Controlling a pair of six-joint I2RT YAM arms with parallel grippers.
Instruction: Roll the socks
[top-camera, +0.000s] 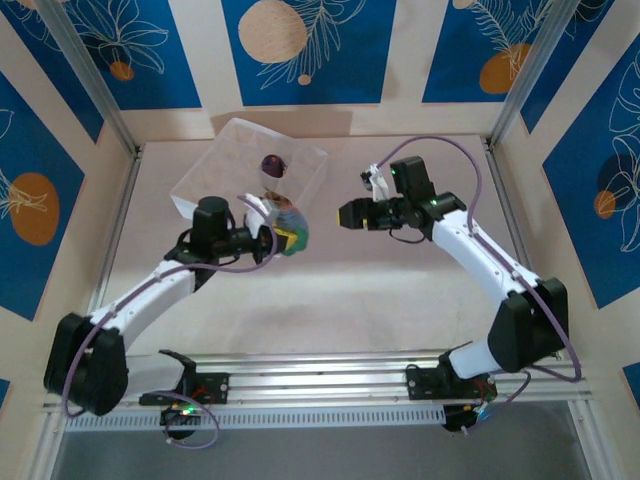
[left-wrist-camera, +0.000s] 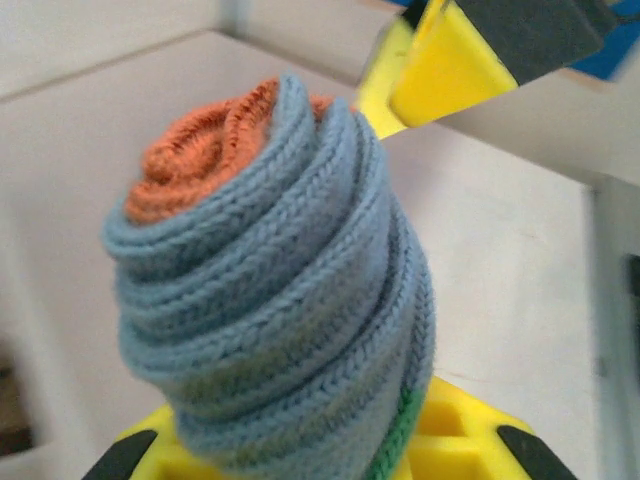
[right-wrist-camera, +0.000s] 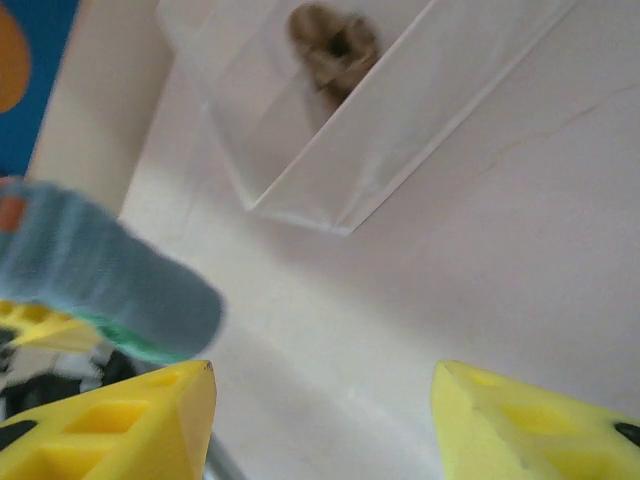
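A blue-grey sock (left-wrist-camera: 280, 300) is rolled into a tight bundle with its orange cuff at the core. My left gripper (left-wrist-camera: 310, 440) is shut on its lower end, and the roll sticks up between the yellow fingers. From above, that gripper (top-camera: 283, 238) holds the roll (top-camera: 292, 232) just in front of the box. My right gripper (top-camera: 348, 214) hangs a little to the right of the roll, apart from it. Its jaws (right-wrist-camera: 322, 385) are open with nothing between them. A dark rolled sock (top-camera: 272, 163) lies inside the box.
The clear plastic box (top-camera: 205, 180) stands tilted at the back left of the table, its near corner (right-wrist-camera: 340, 215) close to both grippers. The right gripper's yellow fingers (left-wrist-camera: 440, 60) show beyond the roll in the left wrist view.
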